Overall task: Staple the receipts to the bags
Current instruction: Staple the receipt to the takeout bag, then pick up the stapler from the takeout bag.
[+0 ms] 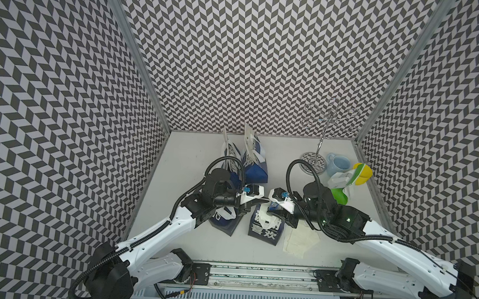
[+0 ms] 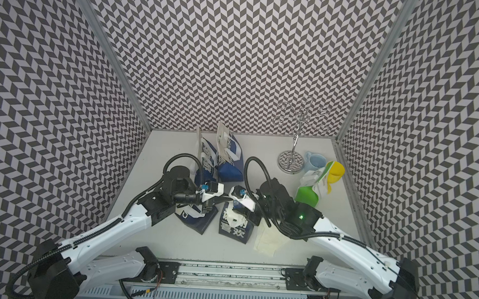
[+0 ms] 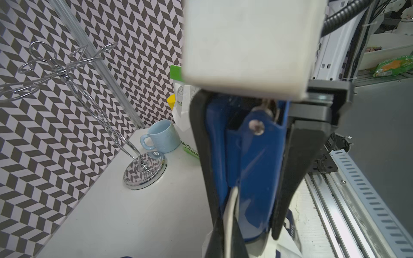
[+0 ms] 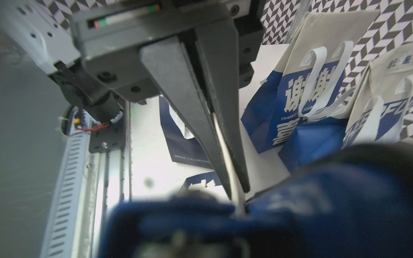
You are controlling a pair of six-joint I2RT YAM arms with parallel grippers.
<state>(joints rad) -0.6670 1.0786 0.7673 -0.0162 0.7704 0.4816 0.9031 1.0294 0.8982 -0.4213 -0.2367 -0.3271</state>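
Left wrist view: the right pincer (image 3: 250, 241) holds the blue stapler (image 3: 257, 167). A thin white receipt (image 3: 231, 212) pokes into the stapler's mouth.
Right wrist view: the left pincer (image 4: 237, 193) is pinched almost closed on that thin white receipt (image 4: 228, 156). I think it is a receipt, but I cannot tell if a bag edge is with it. The paper runs into the stapler, which is a blue blur up close.
Meeting spot: in both top views the two pincers meet nose to nose, just above the flat dark blue bag (image 1: 265, 233) with white letters.
Other bags: a second flat bag (image 1: 228, 228) lies partly under the left arm. Two standing bags (image 1: 253, 162), blue and white, are at the back. The green bag (image 1: 340, 196) is near the right arm.
Spare receipts: a small pile (image 1: 298, 240) lies on the worktop (image 1: 186, 167), just beside the flat dark blue bag.
Far corner: a pale blue mug (image 1: 340, 164), a yellow cup (image 1: 363, 173) and a shiny wire stand (image 1: 313, 159) sit well apart from the work.
Step now: I think this is the stapling step, with the paper lined up in the stapler.
Next move: the right pincer must press the stapler down hard. The left pincer must hold the paper flat and not let go. Both receipt and bag edge must be in the mouth, or the staple will catch only one.
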